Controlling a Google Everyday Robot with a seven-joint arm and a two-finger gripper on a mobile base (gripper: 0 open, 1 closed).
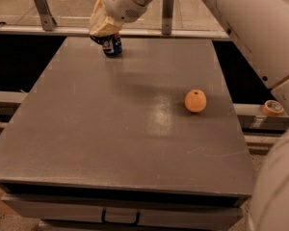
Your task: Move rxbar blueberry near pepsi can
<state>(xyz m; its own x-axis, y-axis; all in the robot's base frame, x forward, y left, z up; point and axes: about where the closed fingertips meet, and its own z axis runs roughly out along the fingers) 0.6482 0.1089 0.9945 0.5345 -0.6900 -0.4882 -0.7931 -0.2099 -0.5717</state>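
The pepsi can (113,46) stands upright at the far left of the grey table (111,138); its top is hidden behind my gripper. My gripper (103,32), with pale tan fingers, hangs just above and left of the can, touching or nearly touching it. It is shut on a dark flat thing whose edge shows under the fingers, the rxbar blueberry (97,39). Most of the bar is hidden by the fingers. My white arm (241,28) reaches in from the upper right.
A round orange fruit (195,100) lies on the right half of the table. A roll of tape (272,108) sits on a ledge past the right edge. A metal rail (48,30) runs behind the far edge.
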